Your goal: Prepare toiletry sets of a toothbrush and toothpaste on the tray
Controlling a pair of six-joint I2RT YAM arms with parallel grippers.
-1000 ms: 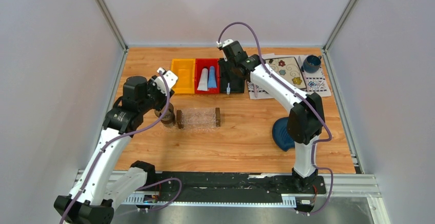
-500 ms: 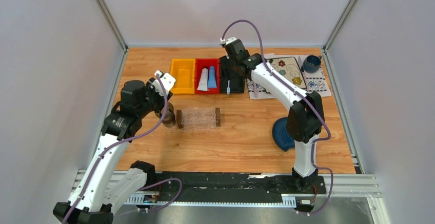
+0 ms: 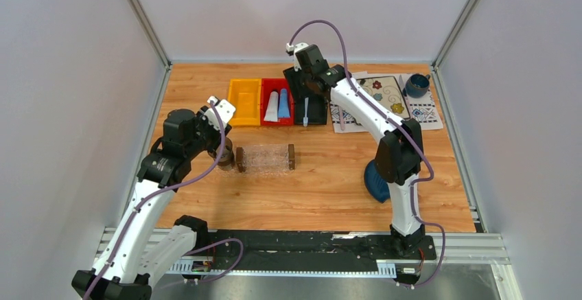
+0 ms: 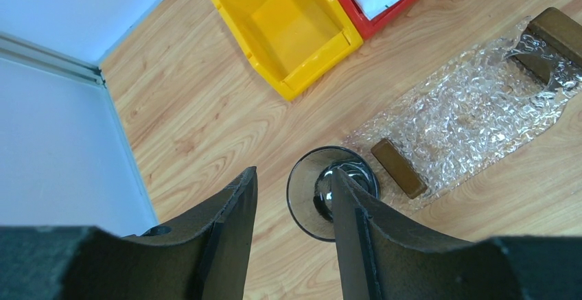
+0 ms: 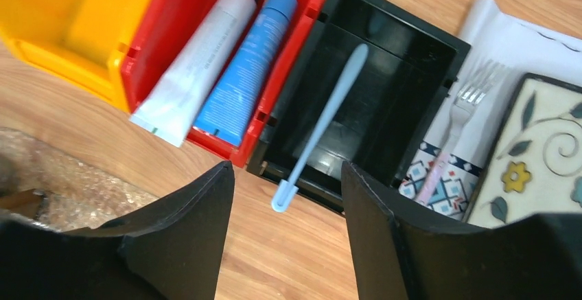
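- We saw the right gripper (image 5: 287, 167) open, empty, above the toothbrush (image 5: 322, 125) in the black bin (image 5: 412, 87) near the far edge of the desk (image 3: 329, 176).
- The left gripper (image 4: 293, 172) stood open beside the tray (image 4: 473, 108).

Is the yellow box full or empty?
Empty. The left wrist view looks at an angle into the yellow box and shows only its bare yellow floor and walls, with nothing lying inside.

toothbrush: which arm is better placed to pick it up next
Right. The right gripper hangs open directly over the toothbrush in the black bin; the left gripper is far off, by the glass beside the tray.
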